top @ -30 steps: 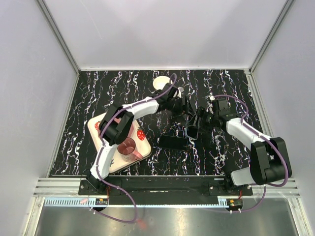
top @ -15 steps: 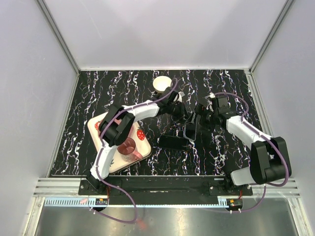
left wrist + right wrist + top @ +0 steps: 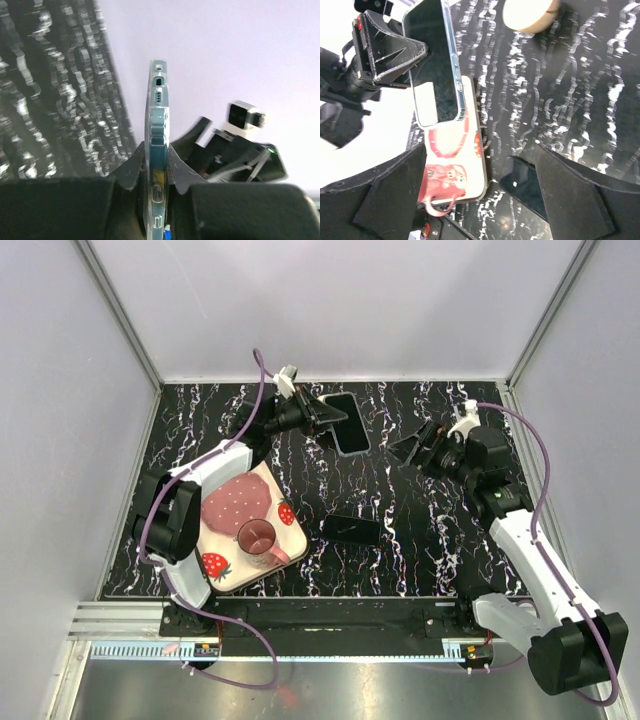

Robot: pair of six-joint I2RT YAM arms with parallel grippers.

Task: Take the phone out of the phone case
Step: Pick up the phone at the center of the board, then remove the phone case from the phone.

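My left gripper [image 3: 335, 420] is raised over the back of the table and shut on a long side of the clear phone case [image 3: 350, 424]. In the left wrist view the case [image 3: 157, 115] stands edge-on between the two fingers [image 3: 131, 165]. From the right wrist the case [image 3: 432, 55] looks dark, with pale wall showing through its camera cut-out. The black phone [image 3: 352, 529] lies flat on the marbled table, apart from the case, and shows between my right fingers as well, as a dark slab [image 3: 520, 181]. My right gripper [image 3: 412, 448] hangs open and empty to the right of the case.
A square pink-and-white strawberry plate [image 3: 225, 510] lies at the front left with a pink cup [image 3: 258, 537] on it. A cream disc [image 3: 530, 12] lies near the back of the table. White walls enclose the table on three sides.
The left gripper closed on the case and carried it up toward the back left. The right gripper opened wider and rose. The phone stayed put.
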